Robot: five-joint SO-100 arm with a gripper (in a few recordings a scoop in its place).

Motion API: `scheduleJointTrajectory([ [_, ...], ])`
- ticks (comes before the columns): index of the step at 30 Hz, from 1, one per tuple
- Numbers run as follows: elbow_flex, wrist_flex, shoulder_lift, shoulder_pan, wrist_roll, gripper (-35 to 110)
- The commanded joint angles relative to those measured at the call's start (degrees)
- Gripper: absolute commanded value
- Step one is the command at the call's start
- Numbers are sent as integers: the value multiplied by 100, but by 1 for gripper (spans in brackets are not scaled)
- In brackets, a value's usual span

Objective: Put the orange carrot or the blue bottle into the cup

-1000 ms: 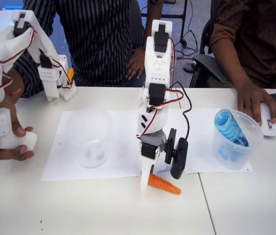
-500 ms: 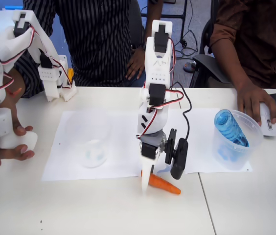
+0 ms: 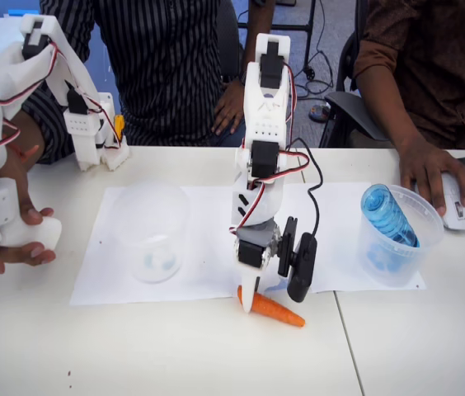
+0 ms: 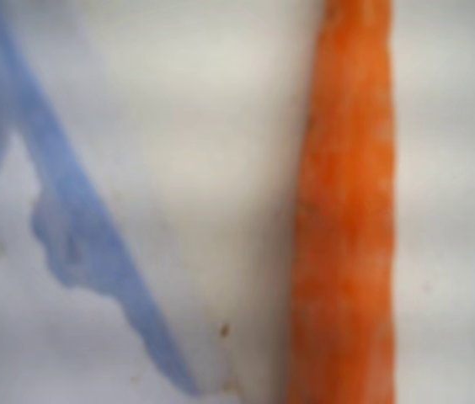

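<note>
The orange carrot [image 3: 277, 312] lies on the table just below the paper's front edge. My gripper [image 3: 251, 302] is down over its left end. One white finger [image 3: 249, 295] stands in front of the carrot and the other is hidden behind it. In the wrist view the carrot [image 4: 345, 210] runs top to bottom, with a white finger [image 4: 221, 219] against its left side. The clear frosted cup [image 3: 150, 233] stands upright on the paper to the left. The blue bottle [image 3: 386, 214] leans inside another clear cup [image 3: 399, 247] at the right.
Two white paper sheets [image 3: 208, 247] cover the middle of the table. A person's hand rests on a mouse [image 3: 453, 203] at the far right, and people sit behind the table. A black camera [image 3: 301, 264] hangs beside my wrist.
The front finger's tip has risen slightly and tilted in toward the carrot. The carrot has stayed in place on the table.
</note>
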Motion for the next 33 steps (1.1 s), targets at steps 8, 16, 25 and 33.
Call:
scheduleJointTrajectory([
  [8, -264, 88, 237, 62, 9, 11],
  [16, -290, 88, 237, 26, 0, 14],
  [25, -299, 88, 246, 18, -9, 14],
  [33, -272, 387, 958, 18, -9, 14],
])
